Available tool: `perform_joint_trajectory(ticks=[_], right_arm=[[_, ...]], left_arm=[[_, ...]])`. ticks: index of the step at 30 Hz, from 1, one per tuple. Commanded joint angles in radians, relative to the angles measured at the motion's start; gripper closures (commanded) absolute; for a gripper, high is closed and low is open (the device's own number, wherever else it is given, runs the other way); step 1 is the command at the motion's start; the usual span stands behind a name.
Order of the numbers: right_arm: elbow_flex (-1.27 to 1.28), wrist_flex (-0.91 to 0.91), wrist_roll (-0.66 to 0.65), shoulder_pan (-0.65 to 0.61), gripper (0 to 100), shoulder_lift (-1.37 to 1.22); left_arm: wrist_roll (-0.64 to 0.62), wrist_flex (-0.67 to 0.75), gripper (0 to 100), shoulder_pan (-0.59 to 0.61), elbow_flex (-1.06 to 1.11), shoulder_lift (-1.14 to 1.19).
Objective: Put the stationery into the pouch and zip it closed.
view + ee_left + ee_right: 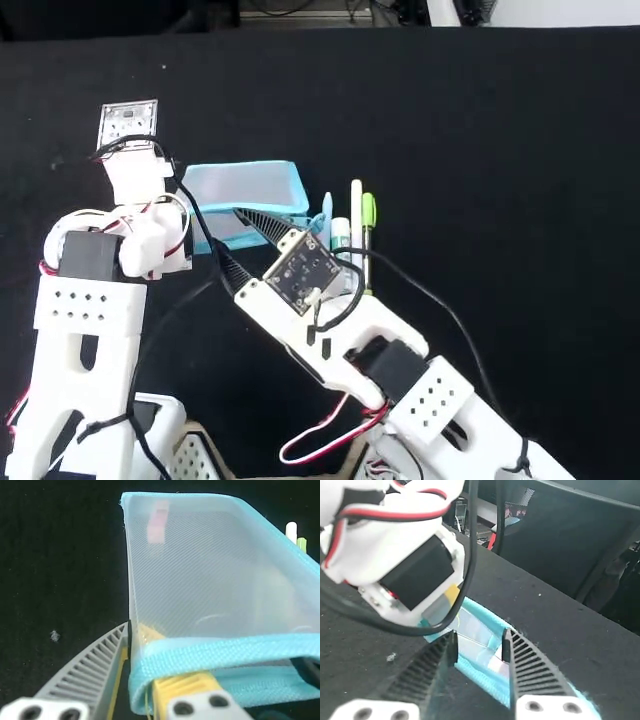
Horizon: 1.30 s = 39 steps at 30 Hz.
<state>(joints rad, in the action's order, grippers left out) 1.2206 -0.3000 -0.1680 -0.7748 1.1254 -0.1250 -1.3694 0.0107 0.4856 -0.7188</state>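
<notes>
1. Left pincer (134, 630): clamped on a corner of the mesh pouch (210, 580). I see the teal-trimmed edge pinched between its grey ribbed finger and its yellow jaw.

2. Right pincer (479, 645): about half parted, holding nothing. Its black fingers (530, 670) straddle the pouch's teal edge, close to the left pincer.

3. Stationery: blue pen (327, 215), white pen (356, 205) and green highlighter (368, 215). They lie side by side on the black table (520, 150), outside the pouch. They are just beside the right pincer, on the side away from the left pincer.
</notes>
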Motion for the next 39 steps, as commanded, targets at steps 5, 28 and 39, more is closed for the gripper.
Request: perform_joint_trajectory(ticks=[5, 28, 39], right_arm=[[-0.127, -0.239, 0.066, 0.083, 85.1, 0.114], [-0.124, -0.212, 0.222, 0.529, 85.1, 0.151], [-0.249, -0.204, 0.381, 0.666, 85.1, -0.191]], left_arm=[[-0.005, 0.005, 97, -0.002, -0.002, -0.002], [-0.003, 0.003, 97, -0.002, -0.001, -0.002], [-0.003, 0.003, 97, -0.002, -0.001, -0.002]])
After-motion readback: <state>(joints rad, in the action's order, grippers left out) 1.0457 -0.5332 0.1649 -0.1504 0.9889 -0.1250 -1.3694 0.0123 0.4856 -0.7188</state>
